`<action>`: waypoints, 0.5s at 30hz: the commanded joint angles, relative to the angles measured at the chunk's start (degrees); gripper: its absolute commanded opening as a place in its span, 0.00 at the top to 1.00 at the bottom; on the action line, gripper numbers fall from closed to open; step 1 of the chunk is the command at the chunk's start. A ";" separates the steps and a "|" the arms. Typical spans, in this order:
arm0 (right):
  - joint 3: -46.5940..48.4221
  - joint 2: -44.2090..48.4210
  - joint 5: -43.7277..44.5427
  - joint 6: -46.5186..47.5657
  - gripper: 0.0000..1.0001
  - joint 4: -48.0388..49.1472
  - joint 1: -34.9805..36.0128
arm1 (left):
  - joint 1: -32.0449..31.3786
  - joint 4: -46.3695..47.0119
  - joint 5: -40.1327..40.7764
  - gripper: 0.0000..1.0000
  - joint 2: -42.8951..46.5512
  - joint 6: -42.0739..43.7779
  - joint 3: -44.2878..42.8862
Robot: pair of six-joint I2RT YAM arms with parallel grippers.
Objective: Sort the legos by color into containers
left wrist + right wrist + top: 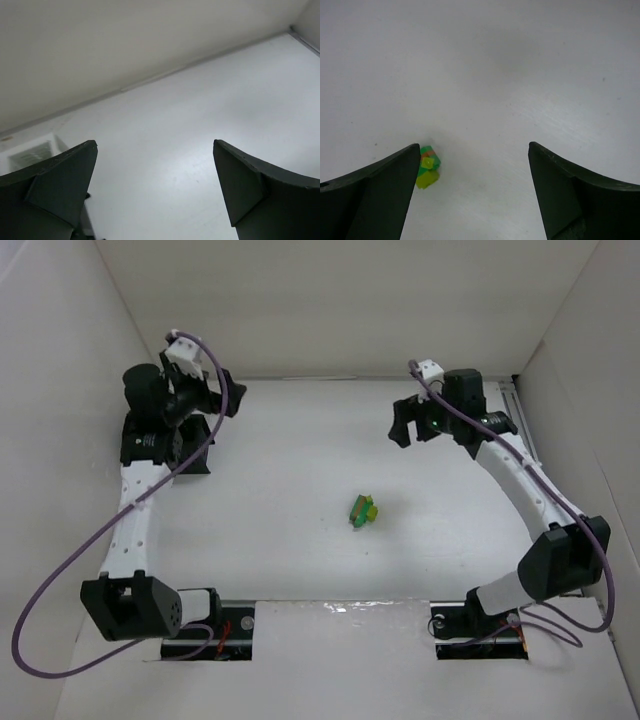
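The lego cluster (362,510) rests on the table (300,440) near the right gripper (475,150), whose jaws stand wide and empty. The left gripper (155,150) is likewise spread, holding nothing. The bricks are probably light, rigid and slick: pinch one across its flat sides.

No legible text, label, brand, number or sign appears in any of the three views.
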State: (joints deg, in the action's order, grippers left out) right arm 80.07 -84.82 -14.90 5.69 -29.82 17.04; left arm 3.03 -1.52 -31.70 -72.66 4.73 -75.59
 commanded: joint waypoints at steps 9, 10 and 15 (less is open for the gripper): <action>-15.29 13.18 -22.55 15.66 0.43 -13.94 -2.03 | -5.14 -4.37 1.98 0.00 8.41 3.27 10.47; -16.69 13.71 -21.94 15.66 0.43 -13.42 -0.96 | -5.14 -4.37 2.87 0.00 8.42 3.79 11.42; -18.64 11.61 -16.75 13.04 0.40 -9.65 2.73 | -5.14 -3.85 6.30 0.00 8.42 3.79 12.57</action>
State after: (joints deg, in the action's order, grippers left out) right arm 61.98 -71.68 -32.97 18.13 -41.91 18.63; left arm -2.39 -7.07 -27.77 -65.84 7.75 -63.96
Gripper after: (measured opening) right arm 0.591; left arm 0.997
